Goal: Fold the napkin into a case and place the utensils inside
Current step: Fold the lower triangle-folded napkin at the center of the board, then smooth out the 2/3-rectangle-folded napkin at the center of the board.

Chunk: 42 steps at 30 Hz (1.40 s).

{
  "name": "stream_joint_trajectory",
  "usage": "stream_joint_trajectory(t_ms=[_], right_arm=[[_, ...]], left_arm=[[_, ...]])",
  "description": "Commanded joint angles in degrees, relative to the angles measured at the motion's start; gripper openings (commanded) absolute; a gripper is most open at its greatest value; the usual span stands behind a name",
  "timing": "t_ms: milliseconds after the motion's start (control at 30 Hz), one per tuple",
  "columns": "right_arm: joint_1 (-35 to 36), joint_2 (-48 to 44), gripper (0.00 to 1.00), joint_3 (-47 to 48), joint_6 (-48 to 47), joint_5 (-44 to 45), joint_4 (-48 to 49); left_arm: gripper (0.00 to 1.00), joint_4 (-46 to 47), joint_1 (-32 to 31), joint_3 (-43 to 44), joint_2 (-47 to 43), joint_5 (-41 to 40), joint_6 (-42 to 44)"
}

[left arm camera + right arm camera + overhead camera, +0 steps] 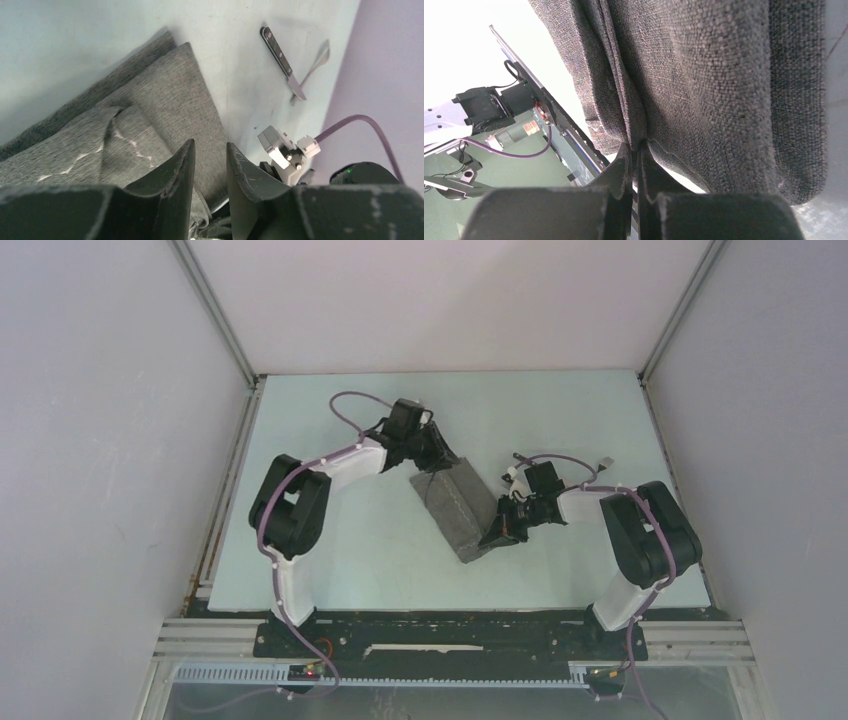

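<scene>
The grey napkin (455, 505) lies mid-table, folded into a narrow slanted strip. In the right wrist view the napkin (704, 75) hangs in folds, and my right gripper (636, 147) is shut on its edge. That right gripper (497, 533) sits at the strip's near right corner. My left gripper (445, 458) hovers over the far end. Its jaws stand apart in the left wrist view, where the left gripper (210, 145) has layered napkin (165, 95) showing through the gap. A dark-handled knife (282, 60) and a fork (317, 62) lie crossed on the table beyond the cloth.
The pale table (340, 560) is boxed in by white walls, and a metal rail (450, 635) runs along the near edge. The right arm's wrist block and purple cable (350, 125) sit between the cloth and the utensils.
</scene>
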Motion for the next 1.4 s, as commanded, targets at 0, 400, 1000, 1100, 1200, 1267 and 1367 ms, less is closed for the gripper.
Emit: stream_joint_trajectory(t_ms=[0, 400, 1000, 1100, 1200, 1267, 1367], right_arm=[[0.1, -1.1, 0.00, 1.4, -1.1, 0.4, -1.0], [1.2, -2.7, 0.00, 1.3, -0.9, 1.4, -1.7], [3.3, -2.9, 0.00, 1.3, -0.7, 2.8, -2.5], [3.3, -2.5, 0.00, 1.2, -0.7, 3.0, -2.2], [3.3, -1.9, 0.00, 1.0, -0.5, 3.1, -1.8], [3.2, -1.4, 0.00, 1.0, -0.4, 3.0, -1.3], [3.0, -0.7, 0.00, 1.0, -0.4, 2.9, -0.9]], left_arm=[[0.33, -18.4, -4.6, 12.5, 3.2, -14.2, 7.9], [0.27, -34.8, -6.4, 27.3, 14.5, -21.9, 12.4], [0.26, -40.5, -6.1, 26.7, 9.5, -31.5, 16.0], [0.26, -38.9, -6.0, 24.8, 8.5, -31.3, 16.0], [0.26, -37.0, -5.8, 23.2, 8.1, -30.4, 16.0], [0.29, -36.7, -5.7, 23.2, 8.2, -29.9, 16.2], [0.37, -35.1, -5.6, 23.2, 7.4, -28.9, 17.3]])
